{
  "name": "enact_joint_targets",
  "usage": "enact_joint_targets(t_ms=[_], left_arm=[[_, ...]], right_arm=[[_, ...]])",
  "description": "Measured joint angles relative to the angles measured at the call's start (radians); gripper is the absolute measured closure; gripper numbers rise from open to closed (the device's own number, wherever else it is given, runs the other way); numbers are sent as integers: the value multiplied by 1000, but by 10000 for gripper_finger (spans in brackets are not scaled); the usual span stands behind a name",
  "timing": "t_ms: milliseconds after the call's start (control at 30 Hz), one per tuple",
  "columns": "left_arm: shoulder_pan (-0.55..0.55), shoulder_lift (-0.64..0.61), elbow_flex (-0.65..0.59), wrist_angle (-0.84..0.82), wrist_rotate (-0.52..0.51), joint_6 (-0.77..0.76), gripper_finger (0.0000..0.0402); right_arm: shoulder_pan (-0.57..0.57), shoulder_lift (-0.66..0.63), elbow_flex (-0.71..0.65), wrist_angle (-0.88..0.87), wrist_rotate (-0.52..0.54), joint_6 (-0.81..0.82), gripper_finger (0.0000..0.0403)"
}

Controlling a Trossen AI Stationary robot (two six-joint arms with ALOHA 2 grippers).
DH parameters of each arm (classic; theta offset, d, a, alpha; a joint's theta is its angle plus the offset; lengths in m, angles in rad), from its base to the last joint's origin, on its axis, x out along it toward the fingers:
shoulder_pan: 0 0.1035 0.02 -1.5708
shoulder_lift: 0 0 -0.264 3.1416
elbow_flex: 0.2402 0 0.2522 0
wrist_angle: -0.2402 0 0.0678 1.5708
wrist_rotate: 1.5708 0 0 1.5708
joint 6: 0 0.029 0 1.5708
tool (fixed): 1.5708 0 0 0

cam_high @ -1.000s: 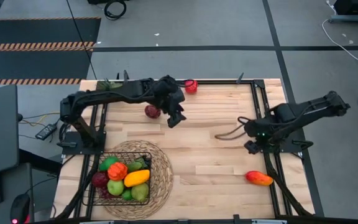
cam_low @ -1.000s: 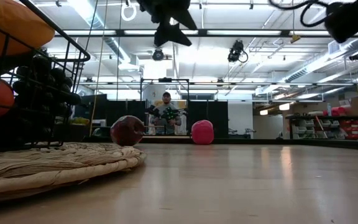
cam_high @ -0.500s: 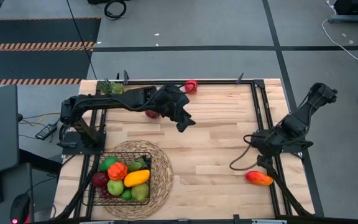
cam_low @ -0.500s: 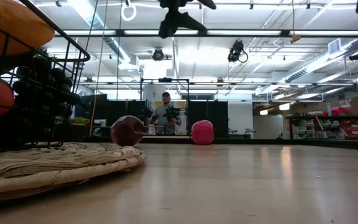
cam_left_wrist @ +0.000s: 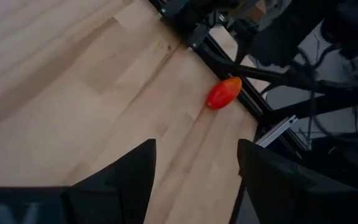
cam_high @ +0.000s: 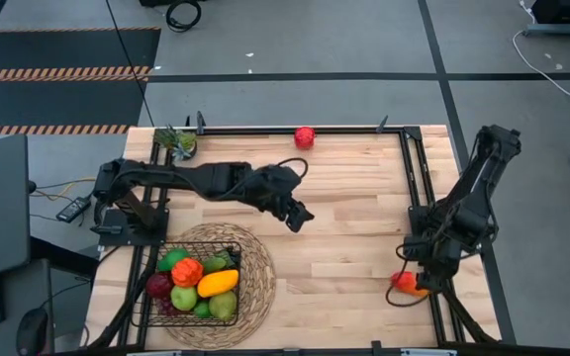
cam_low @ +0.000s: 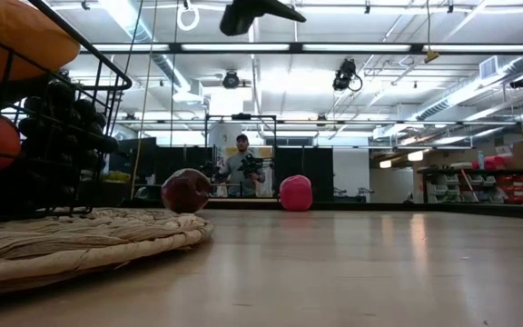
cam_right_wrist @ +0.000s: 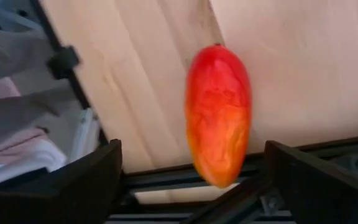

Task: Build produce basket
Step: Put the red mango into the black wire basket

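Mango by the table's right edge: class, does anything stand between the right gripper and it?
Nothing visible does. The right gripper hangs open just above the mango, whose red-orange skin shows bare between the fingers, lying on the table beside the black frame rail.

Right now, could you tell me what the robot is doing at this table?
It is filling the basket with toy produce; several pieces already sit inside. The right claw hangs open over the mango near the table's right edge, not yet gripping it. The left claw hovers empty and open above mid-table. A pink-red apple waits at the far edge.
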Motion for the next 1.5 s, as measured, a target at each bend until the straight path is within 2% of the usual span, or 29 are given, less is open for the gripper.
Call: enact_joint_targets(t_ms=[267,400,733,1067,1333,1500], left_arm=[[-45,41,0,10,-28,-81,171],[-50,72,0,43,-15,-137,171],[-55,86,0,79,-8,-126,171],[-47,86,0,134,-9,-132,171],[-47,86,0,216,-11,-133,171],[-47,86,0,284,-14,-133,171]], right_arm=[[66,73,-106,144,54,43,4],[68,128,-149,162,32,44,4],[68,265,-168,270,43,36,12],[47,405,-162,327,24,129,66],[-14,358,-171,333,41,148,140],[-63,343,-170,344,80,147,145]])
